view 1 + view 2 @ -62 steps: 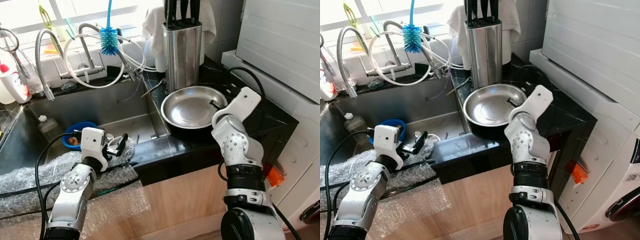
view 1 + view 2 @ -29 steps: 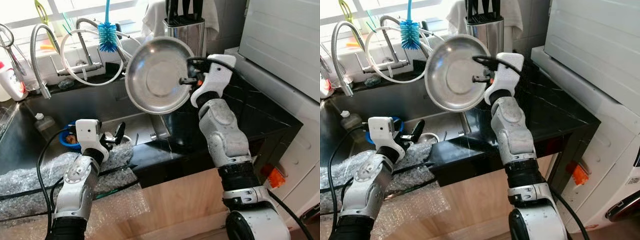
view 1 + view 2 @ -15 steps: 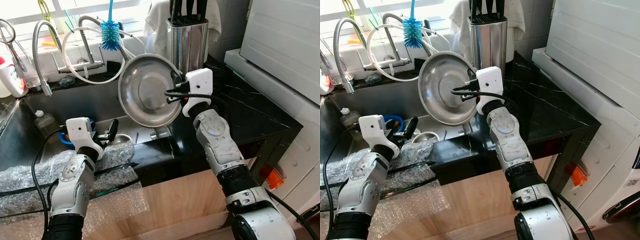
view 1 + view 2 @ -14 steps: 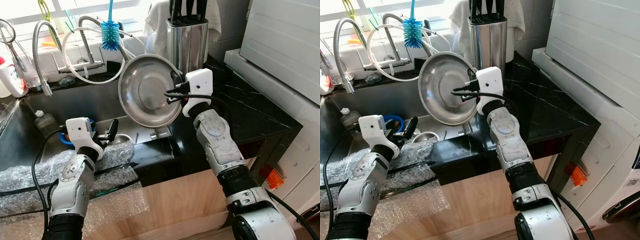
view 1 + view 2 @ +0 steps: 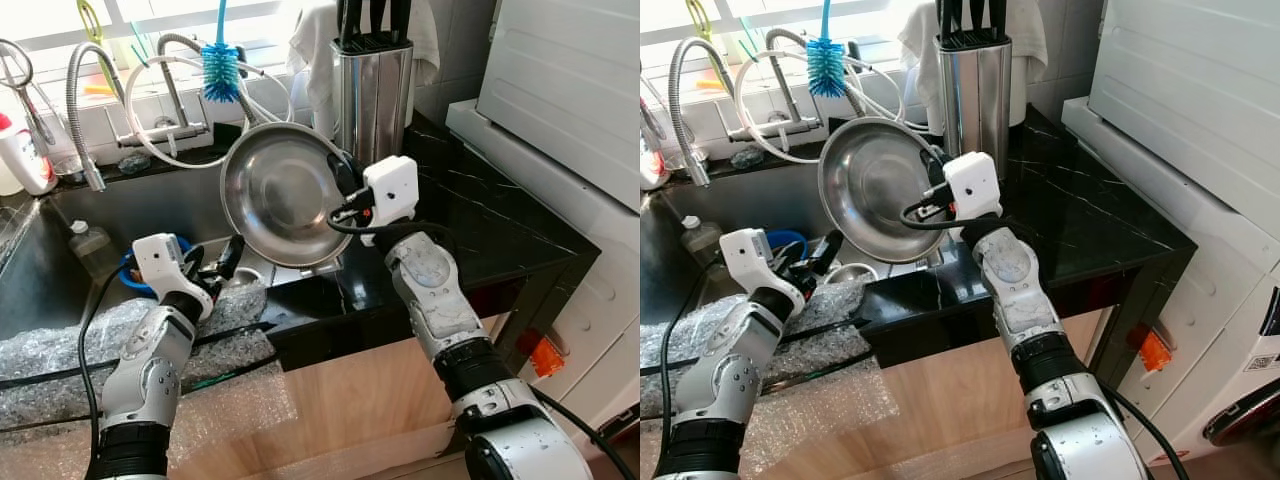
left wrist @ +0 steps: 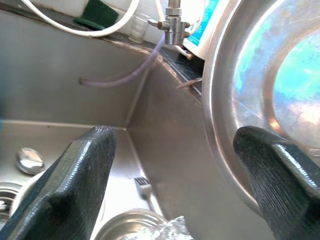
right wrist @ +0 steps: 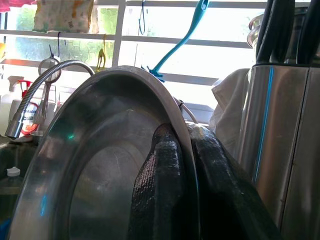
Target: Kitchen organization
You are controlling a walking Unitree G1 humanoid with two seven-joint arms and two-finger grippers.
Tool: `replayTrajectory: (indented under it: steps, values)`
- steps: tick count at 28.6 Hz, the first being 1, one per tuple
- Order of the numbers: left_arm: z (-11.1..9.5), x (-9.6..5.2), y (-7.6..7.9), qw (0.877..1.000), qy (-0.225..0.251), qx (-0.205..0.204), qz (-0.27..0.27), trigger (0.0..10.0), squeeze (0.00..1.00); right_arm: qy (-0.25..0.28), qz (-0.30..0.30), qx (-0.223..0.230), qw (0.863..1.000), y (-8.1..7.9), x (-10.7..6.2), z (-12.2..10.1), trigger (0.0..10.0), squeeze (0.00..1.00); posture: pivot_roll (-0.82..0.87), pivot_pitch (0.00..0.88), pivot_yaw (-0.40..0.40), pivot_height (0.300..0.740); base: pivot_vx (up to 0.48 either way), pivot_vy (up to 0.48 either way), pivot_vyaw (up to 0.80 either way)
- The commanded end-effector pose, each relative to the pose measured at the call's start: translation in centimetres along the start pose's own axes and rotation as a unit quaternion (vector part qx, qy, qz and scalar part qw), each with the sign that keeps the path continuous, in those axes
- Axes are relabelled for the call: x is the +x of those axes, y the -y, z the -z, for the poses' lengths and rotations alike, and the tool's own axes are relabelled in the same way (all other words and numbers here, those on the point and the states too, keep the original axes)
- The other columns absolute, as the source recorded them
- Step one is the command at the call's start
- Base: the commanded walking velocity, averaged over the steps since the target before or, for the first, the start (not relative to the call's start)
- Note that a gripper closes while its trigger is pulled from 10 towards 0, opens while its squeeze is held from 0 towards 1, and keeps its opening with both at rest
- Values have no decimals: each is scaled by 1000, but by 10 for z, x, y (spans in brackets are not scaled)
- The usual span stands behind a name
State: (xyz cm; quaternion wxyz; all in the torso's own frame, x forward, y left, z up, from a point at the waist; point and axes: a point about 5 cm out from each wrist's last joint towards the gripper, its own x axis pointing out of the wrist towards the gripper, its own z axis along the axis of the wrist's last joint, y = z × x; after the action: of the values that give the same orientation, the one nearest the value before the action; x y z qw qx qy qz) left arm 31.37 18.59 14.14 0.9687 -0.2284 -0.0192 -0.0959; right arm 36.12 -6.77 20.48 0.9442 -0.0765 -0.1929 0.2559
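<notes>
A round steel pan [image 5: 275, 195] hangs tilted on its edge above the right end of the sink [image 5: 150, 215], its hollow side facing me. My right gripper [image 5: 343, 185] is shut on the pan's right rim; in the right wrist view its two fingers [image 7: 160, 185] pinch that rim [image 7: 177, 117] from both sides. My left gripper [image 5: 216, 266] is open and holds nothing, low at the sink's front edge, to the left of and below the pan. In the left wrist view the pan [image 6: 270, 75] looms close beyond one of the fingertips [image 6: 277, 170].
A steel knife block [image 5: 372, 90] stands on the black counter [image 5: 490, 215] just behind the pan. Faucets [image 5: 85, 110], hoses and a blue bottle brush [image 5: 220, 70] line the sink's back. A blue bowl [image 5: 135, 278] and a small steel bowl [image 6: 125, 226] lie in the sink. Bubble wrap [image 5: 60, 350] covers the front left. A white appliance [image 5: 570, 90] stands at the right.
My right gripper lifted the pan off the counter, tipped it on edge and carried it left and higher, over the sink's right end. The left gripper has barely moved.
</notes>
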Motion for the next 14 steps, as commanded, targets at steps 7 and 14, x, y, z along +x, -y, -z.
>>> replayTrajectory:
  steps: [7,14]
  values:
    - [-11,3,10,999,11,-4,35,10000,0,10,-14,1,1000,-9,2,0,10000,0,-33,0,103,740,0,0,0]
    - [-15,5,20,998,18,-3,55,10000,0,35,-10,4,999,-7,7,-11,10000,0,-36,0,104,740,0,0,0]
